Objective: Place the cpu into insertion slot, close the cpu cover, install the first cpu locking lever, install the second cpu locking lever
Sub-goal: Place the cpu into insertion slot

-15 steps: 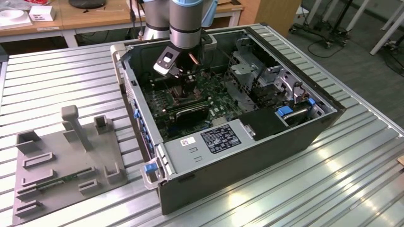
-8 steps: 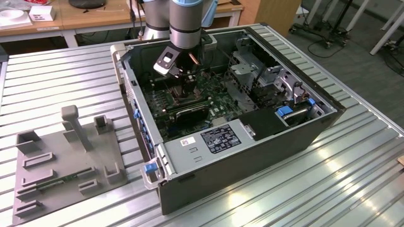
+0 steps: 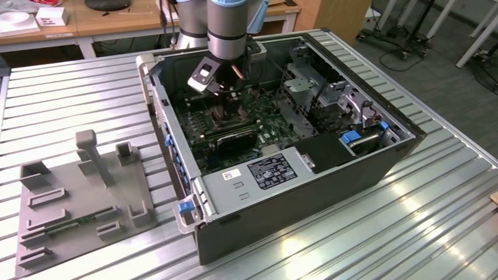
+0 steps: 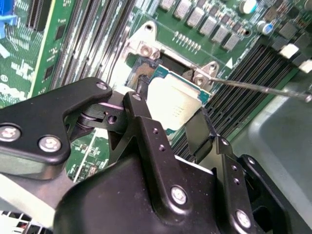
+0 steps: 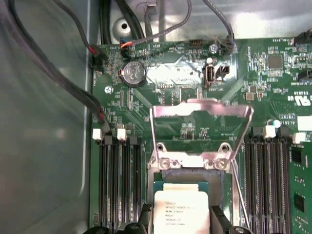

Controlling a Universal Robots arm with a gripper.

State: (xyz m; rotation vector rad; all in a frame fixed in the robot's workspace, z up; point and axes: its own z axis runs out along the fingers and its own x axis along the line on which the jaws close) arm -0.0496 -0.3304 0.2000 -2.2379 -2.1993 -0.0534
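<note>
Cpu [image 4: 173,100] sits right between the gripper [image 4: 168,116] fingers [image 4: 141,109], which look clenched on its two opposite edges, so pincer and chip are stacked a little off-centre over the insertion slot [image 4: 142,72] (square chip, no long axis to speak of). Chip edges don't line up with the slot; resting on it or just above it, can't tell. Open cpu cover [image 5: 201,106] stands swung up from the slot's hinge edge, not closed.

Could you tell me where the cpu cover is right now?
In the first wrist view, the cpu cover stands swung open beyond the cpu, hinged at the screwed edge of the insertion slot.
</note>
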